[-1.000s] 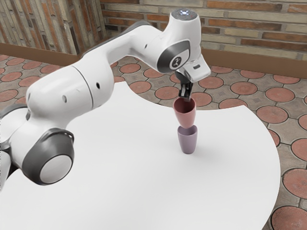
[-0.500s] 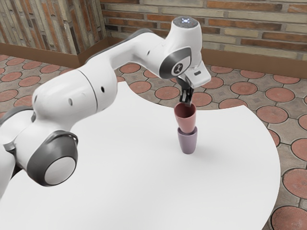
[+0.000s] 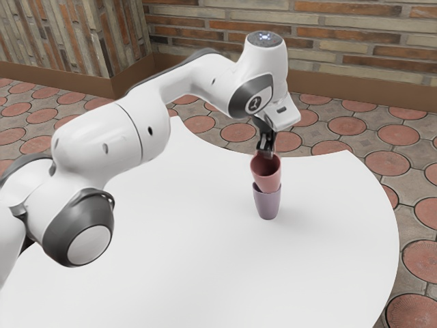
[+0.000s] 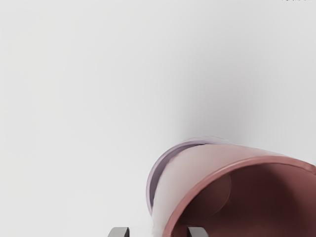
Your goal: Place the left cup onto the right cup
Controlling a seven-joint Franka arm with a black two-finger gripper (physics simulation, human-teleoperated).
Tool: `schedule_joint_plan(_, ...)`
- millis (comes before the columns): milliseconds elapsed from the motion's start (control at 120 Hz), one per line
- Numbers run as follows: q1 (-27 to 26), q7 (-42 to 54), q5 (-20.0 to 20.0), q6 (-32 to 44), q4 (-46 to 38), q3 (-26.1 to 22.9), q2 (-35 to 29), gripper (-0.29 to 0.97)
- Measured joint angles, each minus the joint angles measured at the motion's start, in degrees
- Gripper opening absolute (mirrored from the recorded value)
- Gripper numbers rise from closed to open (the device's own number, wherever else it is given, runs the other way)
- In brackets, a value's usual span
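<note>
Now my wrist view reveals red cup (image 4: 247,197) nested inside purple cup (image 4: 159,170), lower than before; gripper (image 3: 265,145) hold I cannot tell.

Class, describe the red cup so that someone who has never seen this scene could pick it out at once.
Find the white table, then the black gripper above it. Just below, two cups sit nested; the red cup is the upper one, the lilac cup beneath it stands on the table.

A patio, judging by brick wall (image 3: 355,27) and terracotta pavers (image 3: 399,133).
</note>
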Motion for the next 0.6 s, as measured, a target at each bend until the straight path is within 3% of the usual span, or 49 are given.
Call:
schedule_joint_plan(108,0.0,0.3,-0.3,0.2,0.0,0.0,0.1,0.39)
schedule_joint_plan(233,0.1,0.6,-0.4,0.3,0.0,0.0,0.2,0.52)
schedule_joint_plan(600,0.4,1.4,-0.5,0.1,-0.7,0.1,-0.4,0.65)
